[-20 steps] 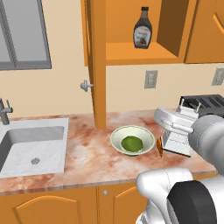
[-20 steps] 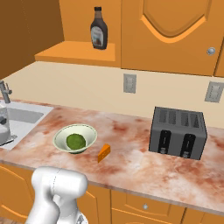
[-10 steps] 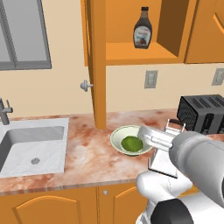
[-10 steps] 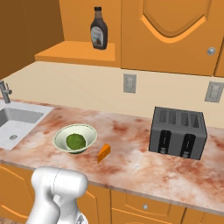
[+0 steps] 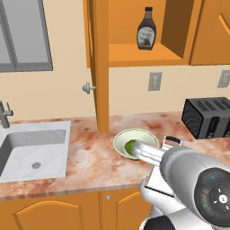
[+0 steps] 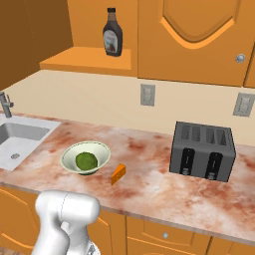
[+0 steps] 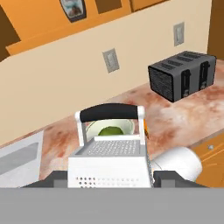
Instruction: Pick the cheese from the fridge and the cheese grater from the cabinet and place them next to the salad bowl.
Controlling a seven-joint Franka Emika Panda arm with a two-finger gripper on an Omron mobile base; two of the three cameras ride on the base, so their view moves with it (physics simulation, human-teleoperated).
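Carrying the cheese grater (image 5: pixel 158 179), the end effector (image 5: pixel 155 167) hangs low in the left base view; the salad bowl (image 5: pixel 136 143) lies just ahead of it on the surface (image 5: pixel 85 155).

Right base view: the cheese (image 6: pixel 118 174) rests just beside the salad bowl (image 6: pixel 85 158), presumably already delivered there, with the toaster (image 6: pixel 202 150) well apart.

Hand view: the jaws stand partly closed on the cheese grater (image 7: pixel 111 164), held upright, handle uppermost. The salad bowl (image 7: pixel 119 127) sits directly beyond, so a set-down alongside looks intended.

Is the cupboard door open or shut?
Open. The cabinet door stands edge-on toward the camera, and the shelf inside shows a brown bottle.
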